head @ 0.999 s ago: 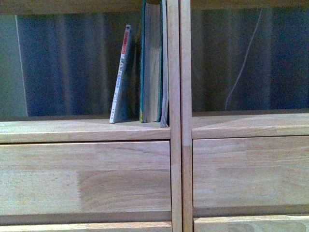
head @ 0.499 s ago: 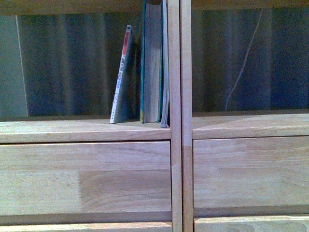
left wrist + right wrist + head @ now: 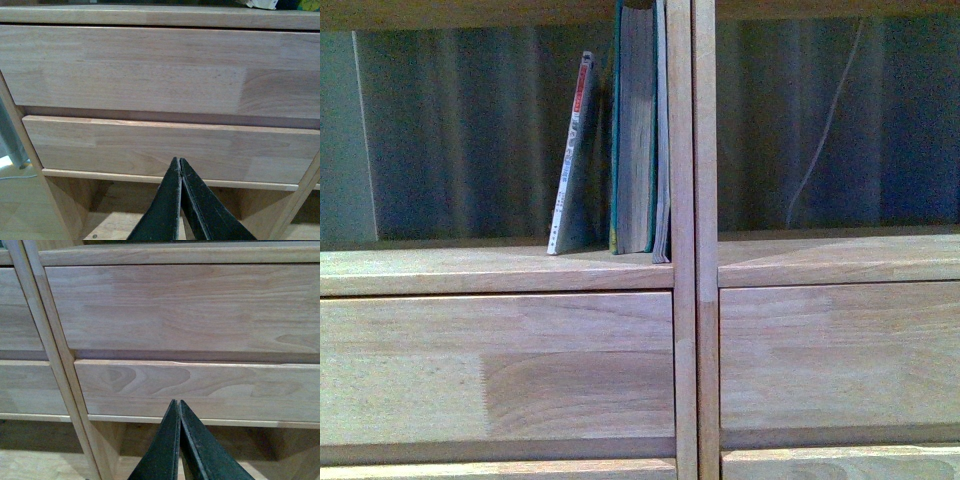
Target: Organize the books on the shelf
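The books are seen in the front view, in the left open compartment of the shelf (image 3: pixel 685 270), at its right end. The thin paperback (image 3: pixel 572 160) — white with a red-marked spine — stands on its lower edge and leans rightward, its top tilted toward the thicker teal book (image 3: pixel 632 130). The teal book stands upright, page edges facing the camera; another thin edge is pressed between it and the central upright, and what it belongs to cannot be told. The right compartment shows only a thin pale cord (image 3: pixel 825 130) hanging at the back. Plain drawer fronts (image 3: pixel 500 370) lie below both compartments.

Left gripper (image 3: pixel 180 165): fingers pressed together, nothing between them, pointed at the lower drawer fronts. Right gripper (image 3: pixel 179 407): fingers likewise closed and empty, facing the drawer fronts beside the central upright.
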Robot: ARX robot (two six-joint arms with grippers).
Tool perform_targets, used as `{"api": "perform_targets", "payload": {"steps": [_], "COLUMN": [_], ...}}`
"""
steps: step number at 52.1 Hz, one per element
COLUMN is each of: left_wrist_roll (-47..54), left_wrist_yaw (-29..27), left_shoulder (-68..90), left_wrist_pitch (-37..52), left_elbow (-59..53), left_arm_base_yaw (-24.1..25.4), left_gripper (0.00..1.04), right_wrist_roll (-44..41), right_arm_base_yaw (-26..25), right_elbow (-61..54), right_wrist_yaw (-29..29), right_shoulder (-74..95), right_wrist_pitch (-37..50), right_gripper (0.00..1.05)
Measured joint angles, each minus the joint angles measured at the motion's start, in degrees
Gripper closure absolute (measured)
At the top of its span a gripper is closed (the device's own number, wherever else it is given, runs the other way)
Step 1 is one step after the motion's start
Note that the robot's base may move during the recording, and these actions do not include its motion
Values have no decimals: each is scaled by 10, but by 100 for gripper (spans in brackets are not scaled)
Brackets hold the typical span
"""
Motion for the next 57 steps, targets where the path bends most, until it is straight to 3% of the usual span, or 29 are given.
{"api": "perform_targets", "payload": {"steps": [33,37,41,57], "left_wrist_roll": [2,2,2,2], "left_wrist_yaw": [0,0,0,0], "left_shoulder": [-101,-156,-181,-185], "left_wrist_pitch": [-68,-140,-151,-154], "left_elbow": [-26,-26,-26,-26], "left_arm_base_yaw": [0,0,0,0], "left_gripper": [102,102,102,102], "right_wrist_roll": [0,0,0,0], "right_arm_base_yaw": [0,0,0,0], "right_elbow": [-16,-15,-15,-15], "right_wrist_yaw": [0,0,1,0], "right_shoulder": [-93,-140,-180,-193], "right_wrist_pitch": [-65,-127,-164,-167], "right_gripper": [102,102,102,102]}}
